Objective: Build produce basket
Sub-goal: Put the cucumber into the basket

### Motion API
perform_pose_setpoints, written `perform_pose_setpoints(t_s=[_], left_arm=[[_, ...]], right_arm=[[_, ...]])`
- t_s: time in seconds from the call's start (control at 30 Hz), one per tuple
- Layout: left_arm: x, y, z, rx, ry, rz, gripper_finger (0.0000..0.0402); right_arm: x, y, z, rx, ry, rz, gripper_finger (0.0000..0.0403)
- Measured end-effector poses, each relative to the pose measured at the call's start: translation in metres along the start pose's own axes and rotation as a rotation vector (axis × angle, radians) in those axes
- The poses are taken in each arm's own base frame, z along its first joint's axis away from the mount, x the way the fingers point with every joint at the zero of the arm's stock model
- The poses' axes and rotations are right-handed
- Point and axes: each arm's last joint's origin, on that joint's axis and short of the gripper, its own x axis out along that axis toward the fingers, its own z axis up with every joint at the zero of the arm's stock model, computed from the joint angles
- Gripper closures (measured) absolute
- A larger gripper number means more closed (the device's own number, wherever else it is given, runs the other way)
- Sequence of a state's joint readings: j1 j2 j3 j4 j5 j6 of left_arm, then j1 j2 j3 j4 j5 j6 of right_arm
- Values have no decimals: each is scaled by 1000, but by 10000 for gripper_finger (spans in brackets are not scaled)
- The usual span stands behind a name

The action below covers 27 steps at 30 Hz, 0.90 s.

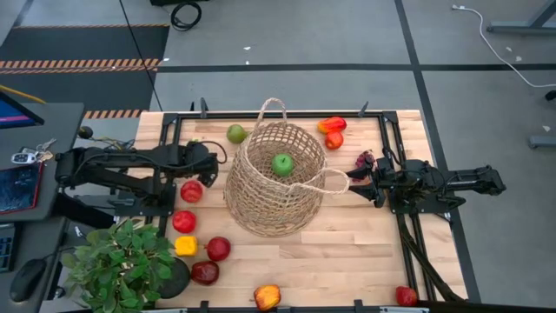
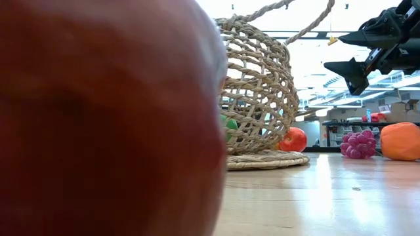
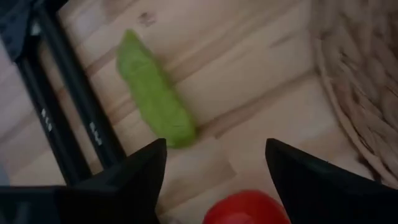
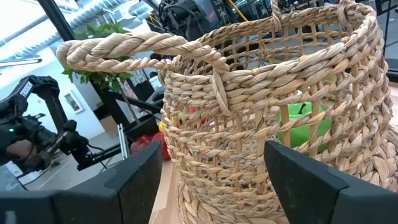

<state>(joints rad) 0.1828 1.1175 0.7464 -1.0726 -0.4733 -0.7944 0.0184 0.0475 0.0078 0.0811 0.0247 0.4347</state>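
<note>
At the table's left edge stands a potted plant [image 1: 122, 261], with loose produce beside it: a red fruit [image 1: 183, 221], a yellow piece [image 1: 186, 246] and 2 dark red ones nearer the front.

The left gripper [image 1: 211, 163] hangs over the wood just left of the basket [image 1: 276, 178], above a red tomato-like fruit [image 1: 191, 191]. In the left wrist view its fingers [image 3: 140, 171] stand apart with nothing between them, and the red fruit [image 3: 249, 208] sits low between the tips, a green pod [image 3: 155, 93] lying further on. The step in hand looks like picking up this fruit; done well, the gripper would centre on it, drop straight, and close gently (round fruit rolls away easily).

The basket stands mid-table with 1 green apple [image 1: 282, 163] inside. The right gripper [image 1: 354, 179] is at the basket's right loop handle [image 1: 332, 181], jaws apart; whether they touch the rope I cannot tell.

The high view alone shows the layout; the low view is half blocked by a close red fruit [image 2: 105, 118], yet shows the grape bunch [image 2: 357, 144] on the table and the basket standing upright.
</note>
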Motion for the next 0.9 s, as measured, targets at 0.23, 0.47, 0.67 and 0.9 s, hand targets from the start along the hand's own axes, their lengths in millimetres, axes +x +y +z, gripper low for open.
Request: perform_pose_setpoints(t_s=[0.23, 0.47, 0.67, 0.9], left_arm=[[27, 11, 7, -139, -3, 43, 127], [45, 28, 19, -256, -18, 73, 127], [53, 43, 28, -297, 23, 45, 127], [67, 50, 33, -297, 89, 48, 127]], right_arm=[[0, 0, 0, 0, 0, 0, 118], [0, 0, 0, 0, 0, 0, 118], [0, 0, 0, 0, 0, -1, 118], [0, 0, 0, 0, 0, 0, 118]])
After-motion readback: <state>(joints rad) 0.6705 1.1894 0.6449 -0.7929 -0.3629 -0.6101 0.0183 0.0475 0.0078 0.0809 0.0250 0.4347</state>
